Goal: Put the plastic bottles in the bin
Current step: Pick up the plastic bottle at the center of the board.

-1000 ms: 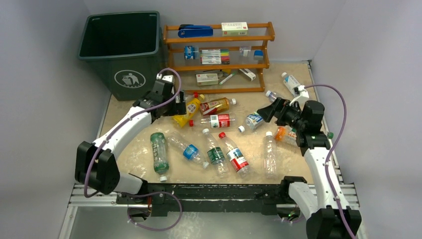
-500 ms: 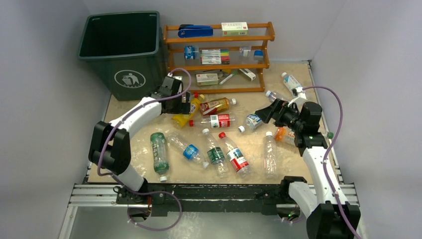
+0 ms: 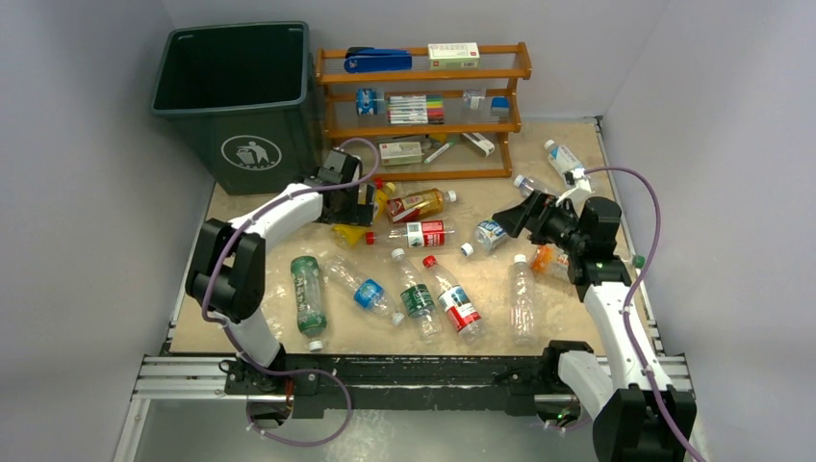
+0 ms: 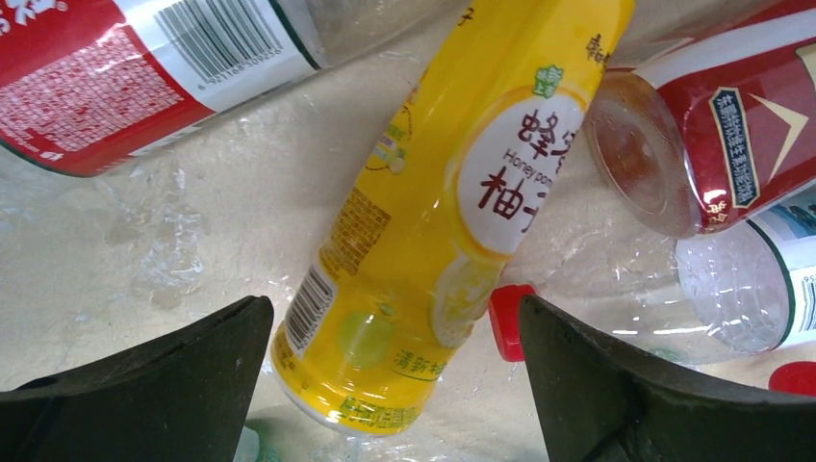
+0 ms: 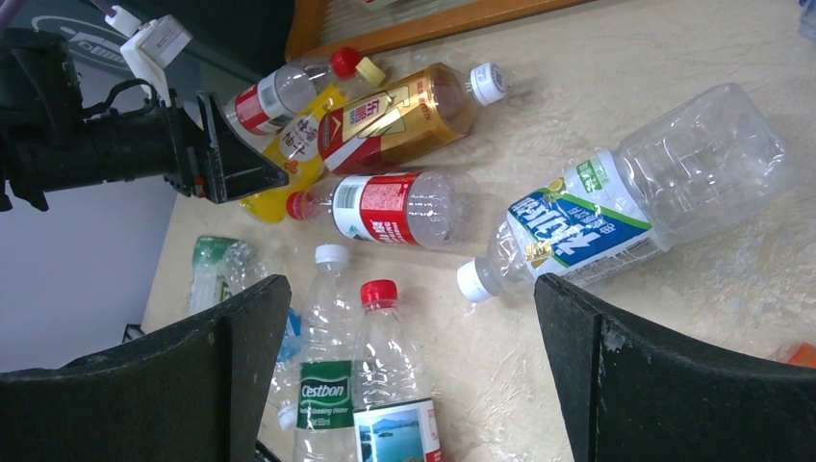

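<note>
Hovering low, the left gripper (image 3: 362, 202) has its fingers spread either side of the yellow bottle (image 4: 433, 221). The right gripper (image 3: 513, 216) is spread too, holding nothing. The plastic bottles (image 3: 416, 234) litter the middle of the worktop (image 3: 231, 204), and the bin (image 3: 252, 152) stands at the far-left corner, its inside dark.

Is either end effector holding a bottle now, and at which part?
Nothing is held. The left end effector is open over the base end of the yellow bottle; the right end effector is open and empty.
</note>
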Controlling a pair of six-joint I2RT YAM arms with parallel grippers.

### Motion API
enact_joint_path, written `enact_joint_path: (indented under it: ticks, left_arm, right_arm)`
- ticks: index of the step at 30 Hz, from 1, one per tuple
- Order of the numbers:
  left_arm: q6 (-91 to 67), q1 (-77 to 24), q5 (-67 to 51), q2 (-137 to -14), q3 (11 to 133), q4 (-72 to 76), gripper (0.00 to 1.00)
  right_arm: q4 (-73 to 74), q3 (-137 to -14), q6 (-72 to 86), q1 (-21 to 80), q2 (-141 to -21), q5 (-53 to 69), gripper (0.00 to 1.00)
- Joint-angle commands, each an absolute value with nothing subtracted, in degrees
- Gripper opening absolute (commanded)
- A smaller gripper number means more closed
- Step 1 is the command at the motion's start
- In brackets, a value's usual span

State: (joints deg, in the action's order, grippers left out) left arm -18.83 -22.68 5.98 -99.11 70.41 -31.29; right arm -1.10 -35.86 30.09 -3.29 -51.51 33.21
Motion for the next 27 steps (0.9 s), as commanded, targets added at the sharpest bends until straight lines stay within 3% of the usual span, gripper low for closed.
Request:
enact_joint_path:
  ticks: [1,16,27]
  left_arm:
    - [-18.71,-23.98,4.93,-98.87,70.27,-30.62,1.0]
    - [-19.52,-25.52,9.64,-102.12,69.91,-31.01,0.97]
    - [-20.29,-26.28,8.62,-100.48,71.31,-33.29,0.53]
  right_arm:
    - [-4.64,-35.17,30.62,-3.16,-52.19,35.16,1.0]
    - [-5.83,-34.55,31.05,-3.08,-53.0,35.42,1.0]
    - [-6.33,-33.83,31.36,-3.08,-53.04,35.33,1.0]
